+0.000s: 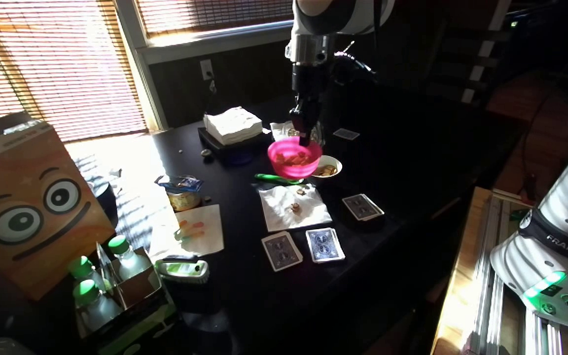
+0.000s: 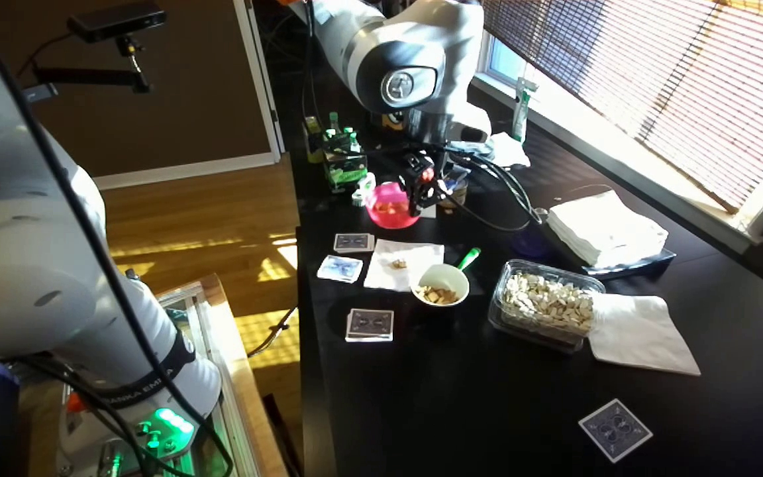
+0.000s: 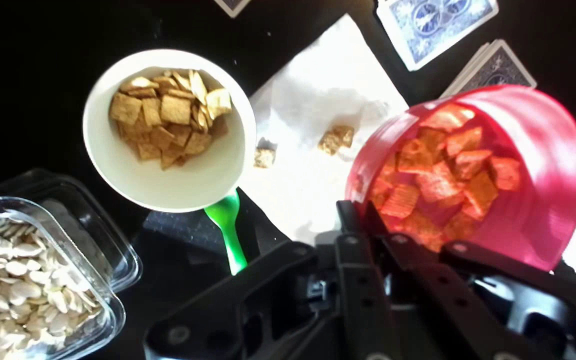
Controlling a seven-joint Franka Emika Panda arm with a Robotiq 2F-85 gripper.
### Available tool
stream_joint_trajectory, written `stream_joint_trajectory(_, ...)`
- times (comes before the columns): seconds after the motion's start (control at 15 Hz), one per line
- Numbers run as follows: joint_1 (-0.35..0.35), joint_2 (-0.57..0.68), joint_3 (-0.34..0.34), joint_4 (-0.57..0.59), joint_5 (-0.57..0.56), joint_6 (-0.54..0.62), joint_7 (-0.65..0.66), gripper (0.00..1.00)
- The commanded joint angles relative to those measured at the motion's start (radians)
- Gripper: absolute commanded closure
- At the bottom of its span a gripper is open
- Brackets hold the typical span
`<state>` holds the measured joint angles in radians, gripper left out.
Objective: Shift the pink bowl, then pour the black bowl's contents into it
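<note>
Green-capped bottles [image 1: 97,306] crowd the near corner in an exterior view! Beyond, a white bowl [image 3: 193,182] stands between napkin [image 3: 313,185] and clear tub [image 3: 113,307], and the gripper [image 3: 360,214] pinches the pink bowl [image 3: 553,145] by its rim, holding it above the table [image 2: 461,397].

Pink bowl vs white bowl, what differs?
The pink bowl is hot pink; the white bowl is cream. The pink bowl hangs from the gripper; the white bowl sits on the table. The pink bowl holds orange-looking pieces; the white bowl, tan pieces. Both are round, with mostly squarish contents.
</note>
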<state>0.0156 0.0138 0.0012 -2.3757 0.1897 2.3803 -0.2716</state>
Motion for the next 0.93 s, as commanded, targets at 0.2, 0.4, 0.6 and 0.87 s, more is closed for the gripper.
stream_joint_trajectory(0.2, 0.028, 0.23, 0.061, 0.192, 0.001, 0.096, 0.07, 0.99)
stream_joint_trajectory(0.4, 0.034, 0.321, 0.08, 0.263, -0.02, 0.116, 0.089, 0.99)
stream_joint_trajectory(0.6, 0.021, 0.411, 0.104, 0.337, -0.003, 0.121, 0.069, 0.99)
stream_joint_trajectory(0.87, 0.029, 0.494, 0.101, 0.411, -0.029, 0.138, 0.093, 0.99)
